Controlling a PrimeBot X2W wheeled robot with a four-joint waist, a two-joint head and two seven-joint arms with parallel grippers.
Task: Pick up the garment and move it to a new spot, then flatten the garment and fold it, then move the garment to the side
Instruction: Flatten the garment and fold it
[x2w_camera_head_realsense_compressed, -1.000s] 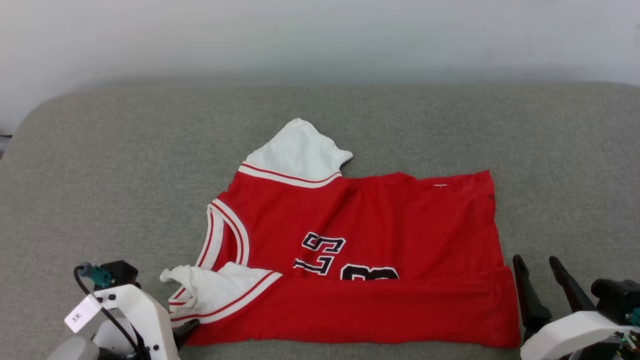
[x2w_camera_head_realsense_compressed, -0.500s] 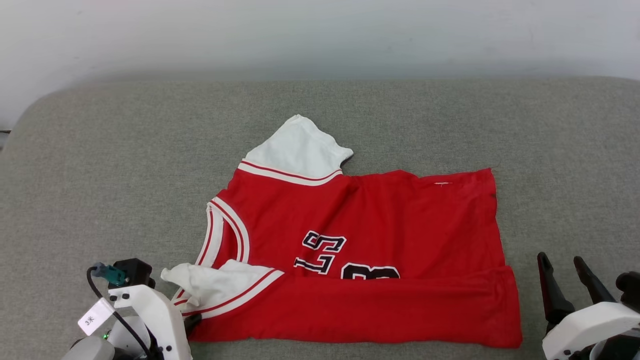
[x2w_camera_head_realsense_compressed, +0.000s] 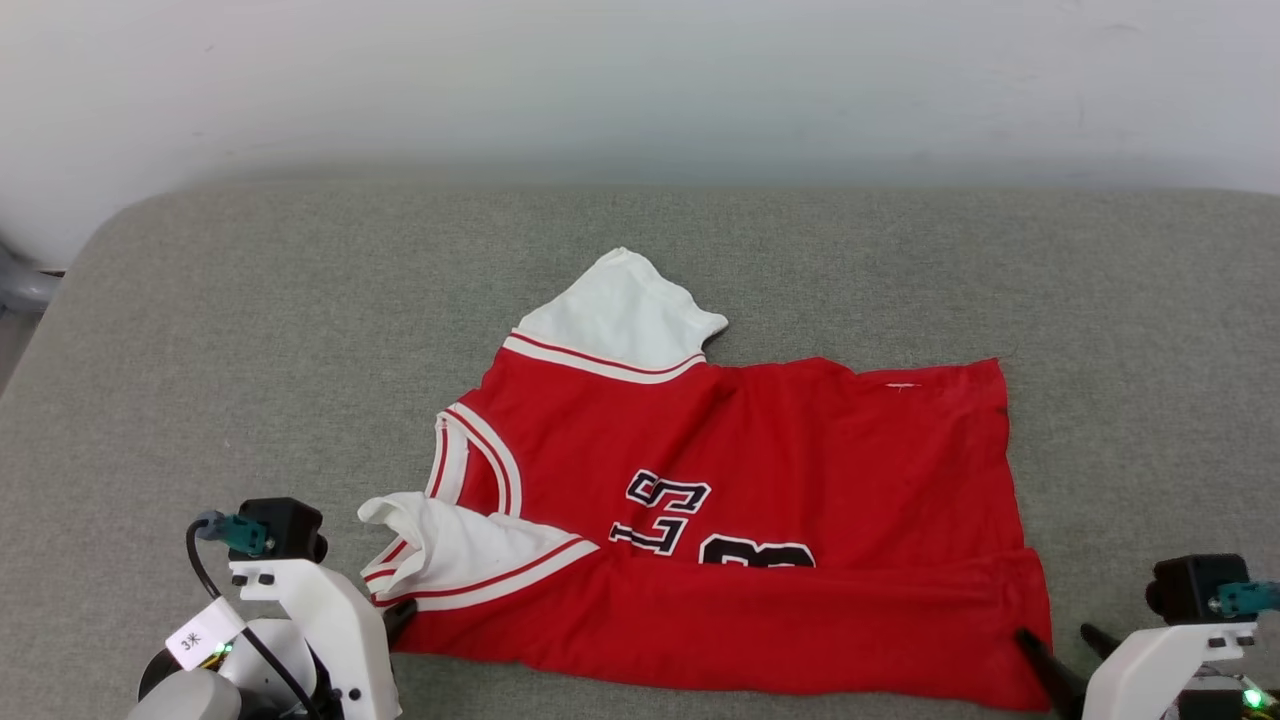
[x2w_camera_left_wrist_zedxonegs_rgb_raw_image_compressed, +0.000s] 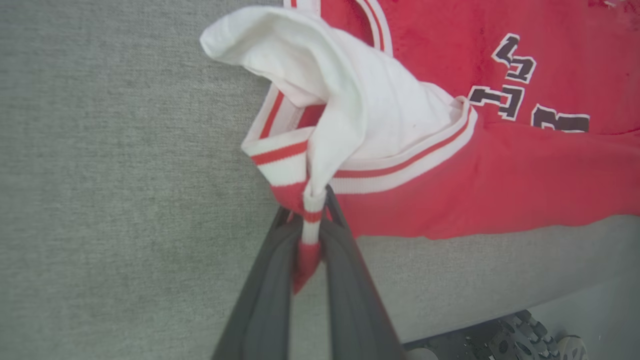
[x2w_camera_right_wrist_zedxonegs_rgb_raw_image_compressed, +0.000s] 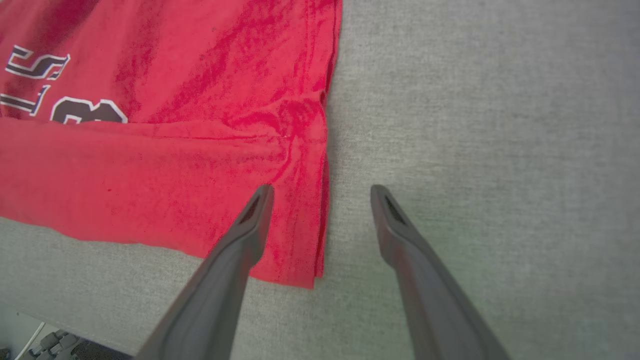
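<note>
Grey cushion (x2w_camera_head_realsense_compressed: 250, 330), red garment (x2w_camera_head_realsense_compressed: 800, 460) — left fingers (x2w_camera_left_wrist_zedxonegs_rgb_raw_image_compressed: 270, 280) pinching its sleeve trim, right fingers (x2w_camera_right_wrist_zedxonegs_rgb_raw_image_compressed: 240, 240) spread

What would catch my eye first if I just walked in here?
A bright red garment with white sleeves lies spread across the middle of a grey fabric surface. At its near left corner the left gripper pinches striped trim; at its near right corner the right gripper stands open.
</note>
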